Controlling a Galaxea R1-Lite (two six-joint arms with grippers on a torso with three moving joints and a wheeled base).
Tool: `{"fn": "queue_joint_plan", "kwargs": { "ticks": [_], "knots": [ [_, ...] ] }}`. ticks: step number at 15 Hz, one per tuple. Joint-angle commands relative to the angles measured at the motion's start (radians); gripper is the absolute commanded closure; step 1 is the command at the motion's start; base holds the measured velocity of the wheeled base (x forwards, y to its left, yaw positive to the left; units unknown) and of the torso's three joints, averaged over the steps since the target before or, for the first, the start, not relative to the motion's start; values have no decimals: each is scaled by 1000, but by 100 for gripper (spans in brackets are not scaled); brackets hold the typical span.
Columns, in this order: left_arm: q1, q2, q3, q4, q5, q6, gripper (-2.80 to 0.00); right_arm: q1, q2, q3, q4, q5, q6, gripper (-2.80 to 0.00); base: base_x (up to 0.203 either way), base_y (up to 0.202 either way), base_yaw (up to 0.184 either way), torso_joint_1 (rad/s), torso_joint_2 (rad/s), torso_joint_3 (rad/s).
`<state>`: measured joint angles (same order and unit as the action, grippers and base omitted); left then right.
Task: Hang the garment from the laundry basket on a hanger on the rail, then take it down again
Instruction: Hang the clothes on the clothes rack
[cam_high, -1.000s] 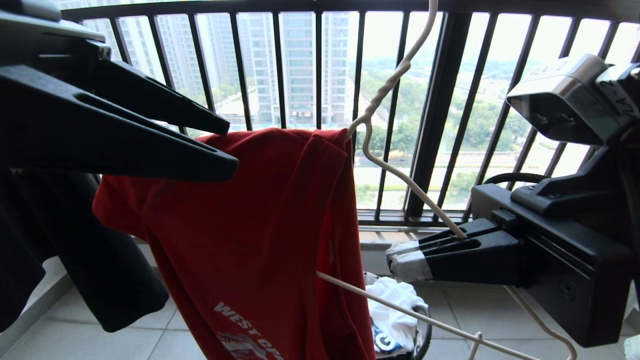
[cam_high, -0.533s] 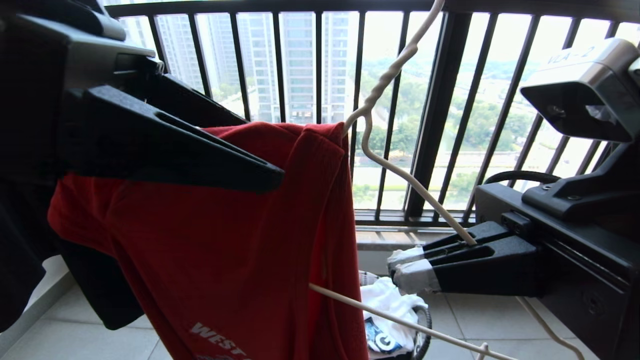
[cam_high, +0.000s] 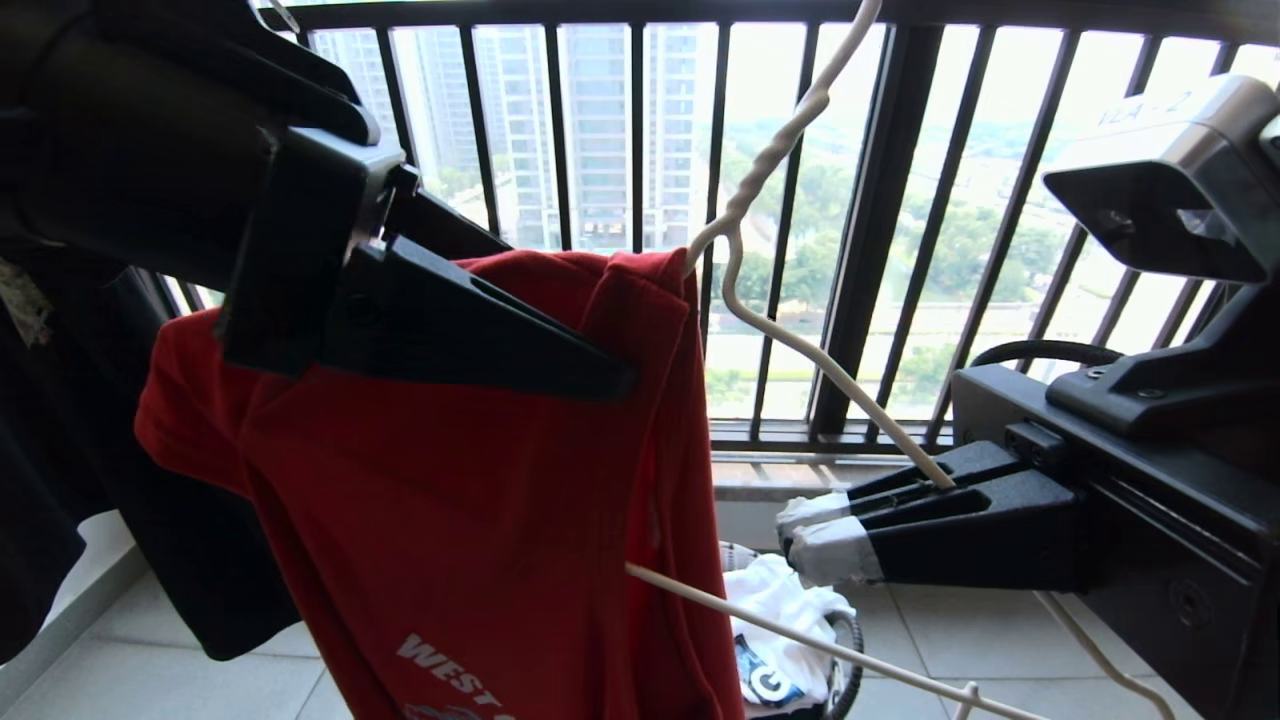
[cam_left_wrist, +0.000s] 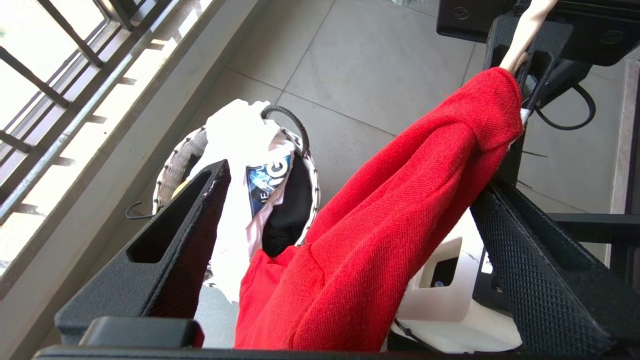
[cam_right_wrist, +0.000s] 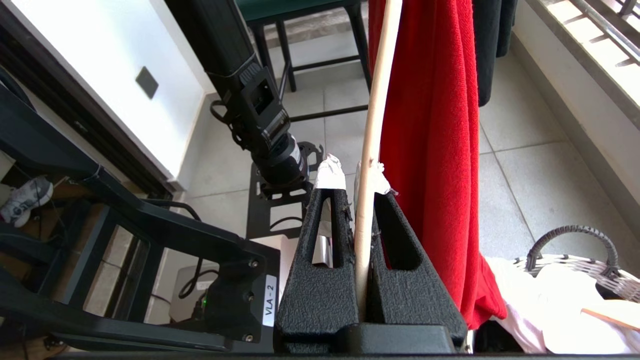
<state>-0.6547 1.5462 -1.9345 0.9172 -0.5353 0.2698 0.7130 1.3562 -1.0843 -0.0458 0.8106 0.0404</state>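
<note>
A dark barred window railing (cam_high: 640, 130) spans the balcony, with tall buildings (cam_high: 600, 130) and green trees (cam_high: 960, 230) beyond it. A black shirt (cam_high: 60, 480) hangs at the left. The floor (cam_left_wrist: 360, 65) is pale grey tile. A white printed T-shirt (cam_left_wrist: 240, 150) lies crumpled below. A stool's dark legs (cam_right_wrist: 310, 60) stand near a white wall (cam_right_wrist: 100, 60).

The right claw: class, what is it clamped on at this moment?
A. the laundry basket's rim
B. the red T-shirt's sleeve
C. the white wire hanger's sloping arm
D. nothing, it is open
C: the right claw is shut on the white wire hanger, whose thin arm runs between its taped tips, beside the red T-shirt and above the laundry basket.
</note>
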Motion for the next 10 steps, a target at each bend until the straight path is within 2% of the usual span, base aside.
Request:
{"fn": "queue_joint_plan", "kwargs": {
  "ticks": [1,7,10],
  "knots": [
    [-6,5,0,9,5,2,-280,0,2,0,-2,4,-1,0,0,0,0,0,0,0],
    [-17,8,2,92,12,5,-280,0,9,2,0,2,-1,0,0,0,0,0,0,0],
    [-17,8,2,98,12,5,-280,0,8,3,0,2,-1,0,0,0,0,0,0,0]
  ]
}}
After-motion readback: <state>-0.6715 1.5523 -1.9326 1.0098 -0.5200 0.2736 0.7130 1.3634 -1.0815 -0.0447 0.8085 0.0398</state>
